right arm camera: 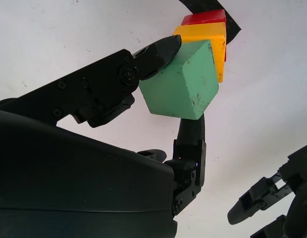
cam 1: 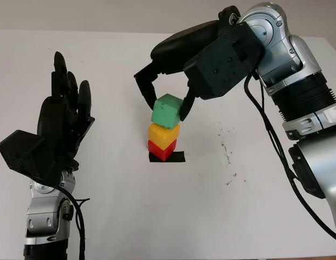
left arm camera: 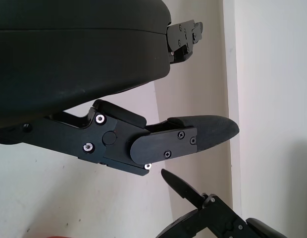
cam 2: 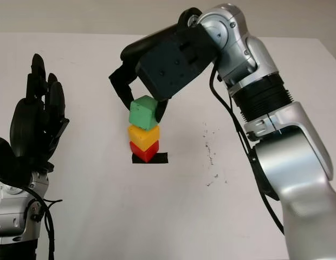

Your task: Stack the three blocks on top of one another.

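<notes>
My right hand pinches the green block, which sits tilted atop the yellow block and red block on a black tape patch at the table centre. My left hand is open, raised well to the left, clear of the stack.

Matt, slightly scuffed green block; matt black plastic right hand; brushed silver metal forearm; matt white table.
</notes>
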`<state>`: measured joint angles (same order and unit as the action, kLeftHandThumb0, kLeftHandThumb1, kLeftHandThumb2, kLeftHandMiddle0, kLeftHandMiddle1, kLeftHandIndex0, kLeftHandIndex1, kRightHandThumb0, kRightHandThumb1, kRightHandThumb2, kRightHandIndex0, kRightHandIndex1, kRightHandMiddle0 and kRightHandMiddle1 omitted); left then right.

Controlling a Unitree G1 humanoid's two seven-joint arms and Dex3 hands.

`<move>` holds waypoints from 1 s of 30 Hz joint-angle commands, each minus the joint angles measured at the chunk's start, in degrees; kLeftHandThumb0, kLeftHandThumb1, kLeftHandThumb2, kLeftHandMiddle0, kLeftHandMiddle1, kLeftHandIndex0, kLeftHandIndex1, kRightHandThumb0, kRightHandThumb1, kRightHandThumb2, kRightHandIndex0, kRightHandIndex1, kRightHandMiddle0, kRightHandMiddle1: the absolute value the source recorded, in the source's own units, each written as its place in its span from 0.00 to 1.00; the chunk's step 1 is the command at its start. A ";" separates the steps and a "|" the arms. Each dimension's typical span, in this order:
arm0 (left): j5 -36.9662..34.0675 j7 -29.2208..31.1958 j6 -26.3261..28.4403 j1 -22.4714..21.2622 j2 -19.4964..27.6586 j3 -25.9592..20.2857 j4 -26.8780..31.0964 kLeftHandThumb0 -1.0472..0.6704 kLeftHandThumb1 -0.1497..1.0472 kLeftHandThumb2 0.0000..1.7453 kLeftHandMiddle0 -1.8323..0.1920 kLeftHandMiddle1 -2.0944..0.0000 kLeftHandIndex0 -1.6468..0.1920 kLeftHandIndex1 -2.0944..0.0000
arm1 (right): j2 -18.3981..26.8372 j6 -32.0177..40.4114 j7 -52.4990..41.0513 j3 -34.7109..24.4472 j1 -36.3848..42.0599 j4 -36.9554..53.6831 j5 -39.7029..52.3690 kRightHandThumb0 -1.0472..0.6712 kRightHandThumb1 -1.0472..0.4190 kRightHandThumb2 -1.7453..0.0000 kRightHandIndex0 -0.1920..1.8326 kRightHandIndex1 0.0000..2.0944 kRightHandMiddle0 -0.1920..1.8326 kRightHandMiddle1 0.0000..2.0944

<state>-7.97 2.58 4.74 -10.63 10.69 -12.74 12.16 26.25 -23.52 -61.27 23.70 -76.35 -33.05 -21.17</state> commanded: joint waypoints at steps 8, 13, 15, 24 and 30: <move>0.83 -1.08 -0.26 0.87 -0.81 0.51 0.90 0.22 1.00 0.33 1.00 1.00 1.00 1.00 | 0.10 -0.80 1.82 0.16 1.69 -0.19 -0.27 0.38 0.07 0.97 0.25 0.02 0.25 0.77; 1.04 -1.00 0.48 1.01 -0.73 0.55 1.41 0.22 1.00 0.33 1.00 1.00 1.00 1.00 | -0.30 -3.04 3.16 0.48 2.08 -1.21 -0.39 0.37 0.07 0.97 0.25 0.02 0.26 0.75; 1.07 -1.11 0.50 1.13 -0.84 0.53 1.55 0.22 1.00 0.33 1.00 1.00 1.00 1.00 | -0.33 -3.50 3.31 0.50 2.16 -1.58 -0.22 0.37 0.07 0.97 0.25 0.02 0.26 0.75; 1.44 -1.37 -0.66 1.16 -1.38 0.63 1.02 0.22 1.00 0.33 1.00 1.00 1.00 1.00 | -0.30 -4.53 2.47 0.54 2.30 -2.41 0.92 0.37 0.07 0.97 0.26 0.03 0.27 0.75; 1.13 -1.22 -0.48 1.05 -1.68 0.63 1.02 0.23 1.00 0.33 1.00 1.00 1.00 1.00 | -0.29 -3.49 1.26 0.53 1.60 -1.48 1.32 0.35 0.07 0.97 0.25 0.02 0.27 0.73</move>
<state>-6.81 1.38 4.67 -10.23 9.21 -12.23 12.58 25.94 -27.37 -59.47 24.18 -74.83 -35.15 -20.18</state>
